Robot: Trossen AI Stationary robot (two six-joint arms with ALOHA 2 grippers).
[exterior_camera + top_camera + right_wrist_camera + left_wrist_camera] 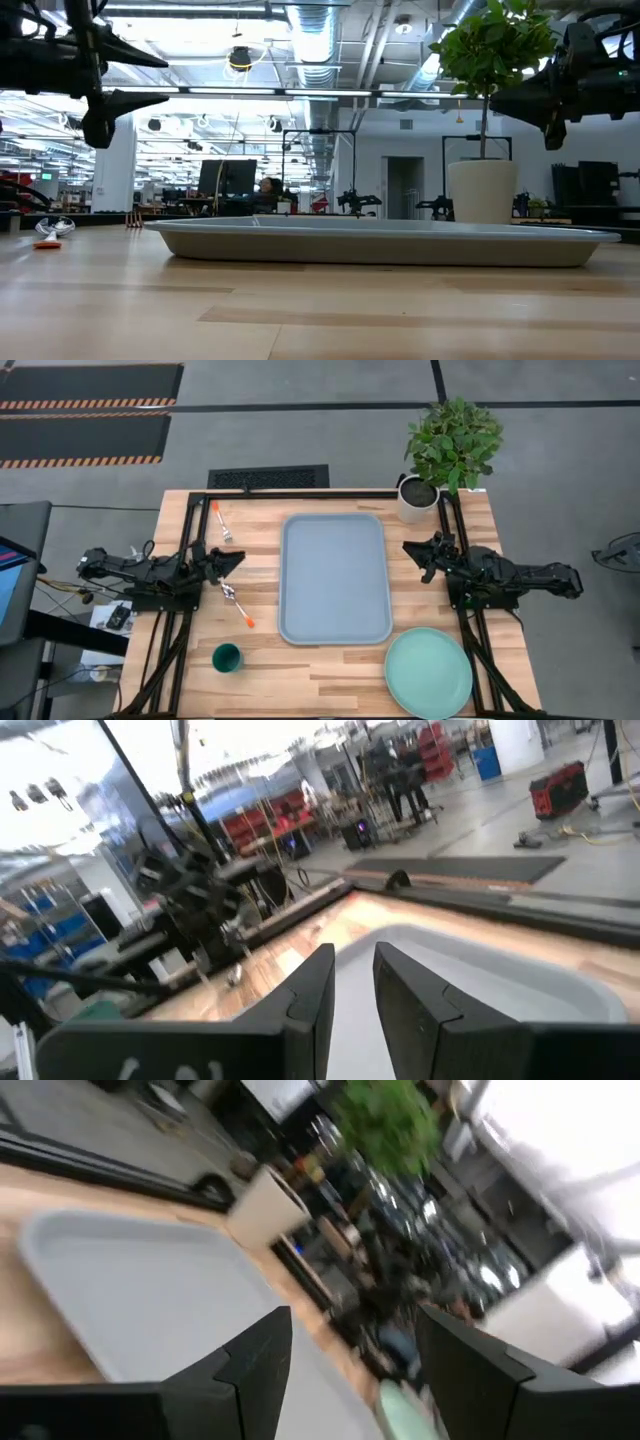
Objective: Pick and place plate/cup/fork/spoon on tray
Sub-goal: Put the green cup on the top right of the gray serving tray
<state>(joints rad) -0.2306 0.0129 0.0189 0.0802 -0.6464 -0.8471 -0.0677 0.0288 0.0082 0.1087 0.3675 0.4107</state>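
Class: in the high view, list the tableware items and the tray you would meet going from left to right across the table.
Cup → spoon → tray → plate. The fork is left out because its span overlaps the cup and spoon.

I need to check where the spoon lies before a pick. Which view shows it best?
The high view: the spoon lies whole on the table, between the left claw and the cup. The low view shows its bowl and orange handle end at the far left; both wrist views show nothing clear of it.
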